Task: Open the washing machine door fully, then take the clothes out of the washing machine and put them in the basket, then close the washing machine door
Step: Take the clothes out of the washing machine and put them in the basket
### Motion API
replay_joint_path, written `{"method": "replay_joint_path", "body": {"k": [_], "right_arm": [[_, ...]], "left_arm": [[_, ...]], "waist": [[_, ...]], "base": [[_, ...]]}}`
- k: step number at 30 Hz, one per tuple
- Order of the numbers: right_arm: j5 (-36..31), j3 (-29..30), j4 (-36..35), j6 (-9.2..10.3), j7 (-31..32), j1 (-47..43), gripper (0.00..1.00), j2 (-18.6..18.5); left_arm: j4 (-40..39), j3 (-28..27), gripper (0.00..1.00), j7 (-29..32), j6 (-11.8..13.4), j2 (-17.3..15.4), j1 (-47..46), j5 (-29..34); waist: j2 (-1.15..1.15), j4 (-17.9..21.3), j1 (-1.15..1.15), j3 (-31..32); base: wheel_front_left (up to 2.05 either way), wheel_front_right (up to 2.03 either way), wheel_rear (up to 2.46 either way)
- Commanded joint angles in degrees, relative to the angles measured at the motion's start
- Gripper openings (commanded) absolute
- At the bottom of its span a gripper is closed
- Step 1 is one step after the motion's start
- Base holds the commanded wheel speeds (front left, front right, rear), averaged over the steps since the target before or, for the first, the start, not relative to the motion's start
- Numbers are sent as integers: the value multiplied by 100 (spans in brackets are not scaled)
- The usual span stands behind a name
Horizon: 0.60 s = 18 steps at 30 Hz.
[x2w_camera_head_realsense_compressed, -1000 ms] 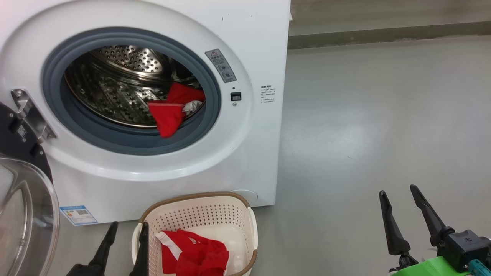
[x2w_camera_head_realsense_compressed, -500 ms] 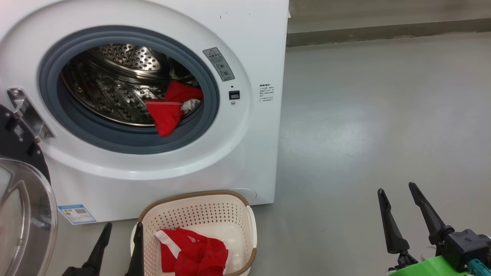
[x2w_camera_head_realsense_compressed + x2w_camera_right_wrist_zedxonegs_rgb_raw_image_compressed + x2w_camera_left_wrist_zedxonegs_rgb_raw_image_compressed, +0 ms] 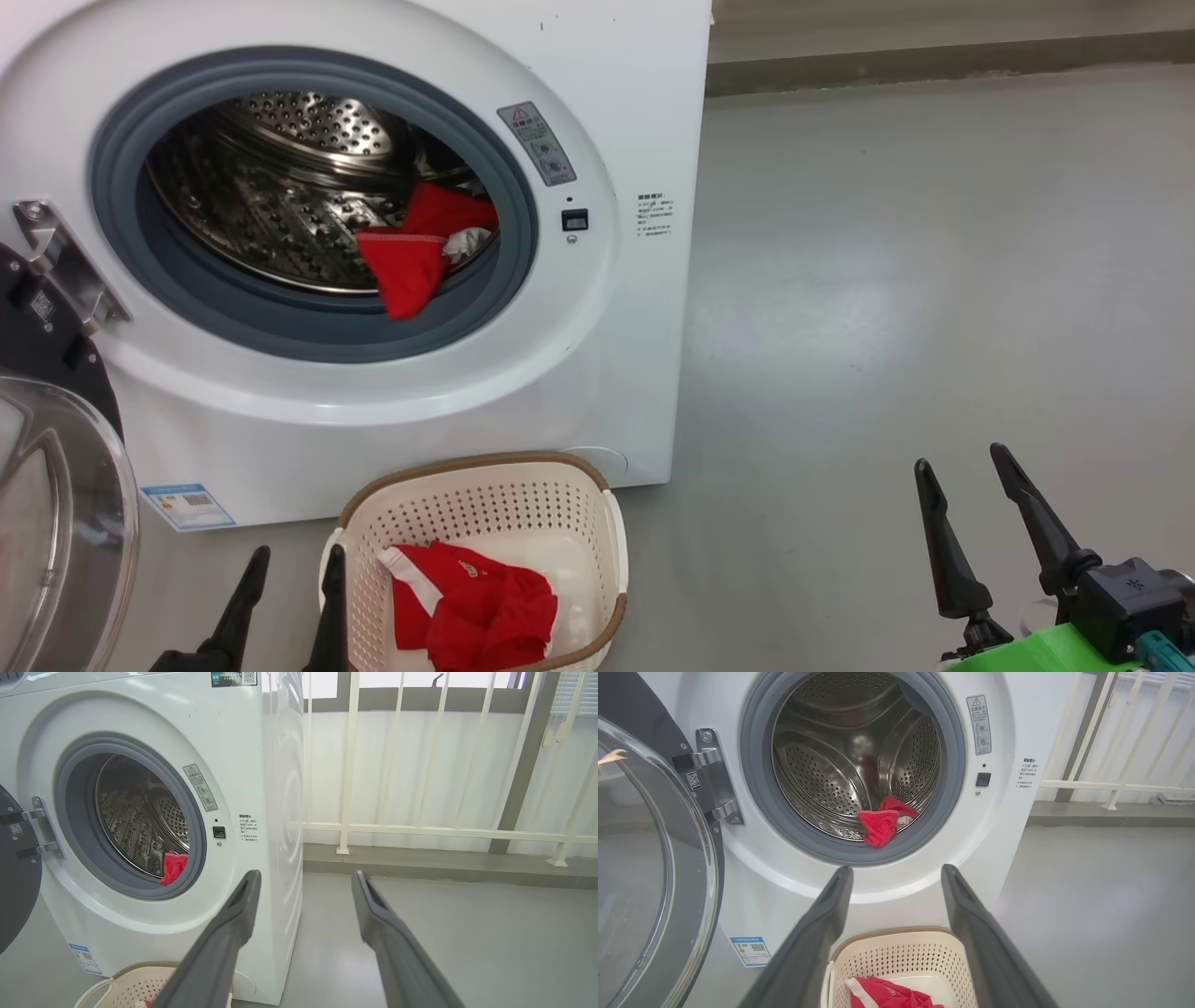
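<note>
The white washing machine point(image 3: 616, 103) point(image 3: 1008, 728) point(image 3: 243, 742) has its door point(image 3: 56, 504) point(image 3: 649, 858) swung wide open at the left, glass bowl facing me. A red garment point(image 3: 411, 257) point(image 3: 880, 823) point(image 3: 173, 868) hangs over the front lip of the steel drum onto the grey ring. Another red garment with white trim point(image 3: 471, 607) point(image 3: 887, 996) lies in the cream basket point(image 3: 523, 467) point(image 3: 901, 938) point(image 3: 140, 973) on the floor below the opening. My left gripper point(image 3: 294, 560) point(image 3: 896, 872) is open and empty, low beside the basket's left rim. My right gripper point(image 3: 962, 462) point(image 3: 303, 877) is open and empty over the floor at the right.
Bare grey floor point(image 3: 915, 280) stretches right of the machine. A low grey kerb point(image 3: 934, 75) and a white railing point(image 3: 420, 830) with a curtain run along the back. A blue label point(image 3: 187, 504) is stuck on the machine's lower front.
The head camera has shifted a little, so the machine and basket sit slightly higher in view. My left gripper has stayed beside the basket. The clothes have not moved.
</note>
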<state>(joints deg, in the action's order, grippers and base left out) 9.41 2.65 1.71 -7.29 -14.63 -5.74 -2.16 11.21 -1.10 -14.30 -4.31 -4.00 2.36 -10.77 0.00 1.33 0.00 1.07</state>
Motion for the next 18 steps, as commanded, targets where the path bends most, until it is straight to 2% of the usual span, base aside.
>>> {"method": "replay_joint_path", "body": {"k": [1,11,18], "right_arm": [[-57,-180,-170,-20,-37,108,100,-72],[-47,-377,-239,-20,-37,309,100,-72],[-91,-555,-315,-20,-37,692,100,-72]], "left_arm": [[-118,-231,100,-70,61,-23,-263,-55],[-133,-319,100,-70,52,12,-547,-201],[-19,-273,100,-70,10,-96,-1269,-166]], "waist": [[0,-20,0,-45],[0,-21,0,-439],[0,-39,0,-1019]], "base": [[0,0,0],[0,0,0],[0,0,0]]}}
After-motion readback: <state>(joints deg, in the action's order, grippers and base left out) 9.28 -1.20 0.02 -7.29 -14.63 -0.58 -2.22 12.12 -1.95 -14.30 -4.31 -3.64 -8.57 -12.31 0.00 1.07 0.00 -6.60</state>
